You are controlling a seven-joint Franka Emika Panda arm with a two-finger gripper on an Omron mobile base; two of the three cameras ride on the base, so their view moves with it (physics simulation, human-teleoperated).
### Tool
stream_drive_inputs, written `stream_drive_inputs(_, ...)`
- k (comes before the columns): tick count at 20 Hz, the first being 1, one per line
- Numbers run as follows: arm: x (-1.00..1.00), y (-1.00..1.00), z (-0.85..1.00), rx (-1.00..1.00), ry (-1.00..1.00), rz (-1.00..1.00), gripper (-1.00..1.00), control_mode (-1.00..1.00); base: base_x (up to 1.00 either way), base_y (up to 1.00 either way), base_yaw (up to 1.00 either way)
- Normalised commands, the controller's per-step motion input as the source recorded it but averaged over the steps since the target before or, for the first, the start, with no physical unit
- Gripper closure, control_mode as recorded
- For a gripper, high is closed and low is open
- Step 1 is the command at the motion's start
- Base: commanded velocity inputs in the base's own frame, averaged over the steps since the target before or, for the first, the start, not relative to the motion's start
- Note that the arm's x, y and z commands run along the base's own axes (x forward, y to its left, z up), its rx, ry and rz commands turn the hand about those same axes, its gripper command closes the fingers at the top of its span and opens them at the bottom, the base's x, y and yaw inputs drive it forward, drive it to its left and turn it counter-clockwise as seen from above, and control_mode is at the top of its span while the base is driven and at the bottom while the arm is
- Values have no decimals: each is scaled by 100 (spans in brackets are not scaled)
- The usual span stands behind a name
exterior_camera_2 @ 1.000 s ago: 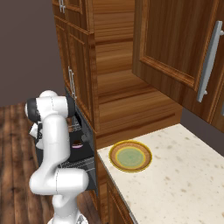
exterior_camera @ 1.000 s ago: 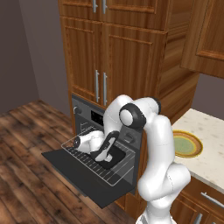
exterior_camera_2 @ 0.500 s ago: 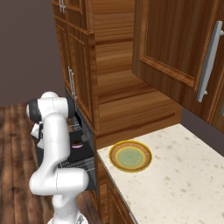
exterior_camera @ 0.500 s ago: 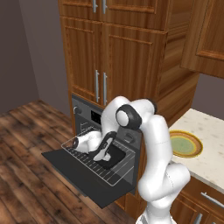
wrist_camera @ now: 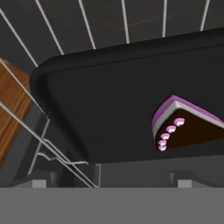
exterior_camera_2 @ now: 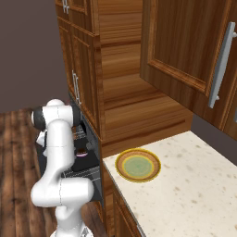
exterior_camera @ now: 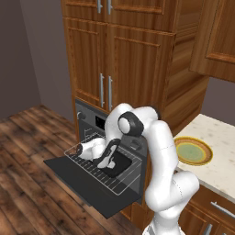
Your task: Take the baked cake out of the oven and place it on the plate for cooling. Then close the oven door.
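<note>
In the left base view the oven [exterior_camera: 98,126] sits low in the wooden cabinetry [exterior_camera: 137,59] with the oven door [exterior_camera: 87,181] dropped flat and open, and the wire rack [exterior_camera: 92,163] drawn out over it. A black baking tray [exterior_camera: 120,164] rests on the rack, and the arm bends down so that the gripper [exterior_camera: 106,161] hangs just above the tray's near edge; the fingers are too small and dark here to judge their spread. To the right, on the pale speckled counter [exterior_camera: 220,137], the plate [exterior_camera: 194,151] lies flat, well apart from the oven. In the right base view the arm stands in front of the oven opening, and a small dark slice with a pinkish layer, the baked cake [exterior_camera_2: 81,152], shows on the tray just beside the arm; the plate [exterior_camera_2: 138,165] lies on the counter [exterior_camera_2: 185,185] near its front-left corner, beyond the cabinet side. In the hand view the camera looks closely at the baking tray [wrist_camera: 100,105] on the wire rack [wrist_camera: 52,144], with the wooden cabinet [wrist_camera: 11,113] showing through the wires at the left. The baked cake [wrist_camera: 188,127] lies on the tray toward the lower right, its pale purple edge and a row of small pink dots facing the camera. The jaws stand wide apart and hold nothing.
</note>
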Motion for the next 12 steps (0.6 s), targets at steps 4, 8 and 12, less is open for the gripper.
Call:
stream_drive_inputs(4, 18, 8, -31, 0, 0, 0, -100, -100, 0, 0, 0)
stream_drive_inputs(8, 22, 7, -24, 0, 0, 0, -100, -100, 0, 0, 0)
stream_drive_inputs(12, 28, 2, -12, 0, 0, 0, -100, -100, 0, 0, 0)
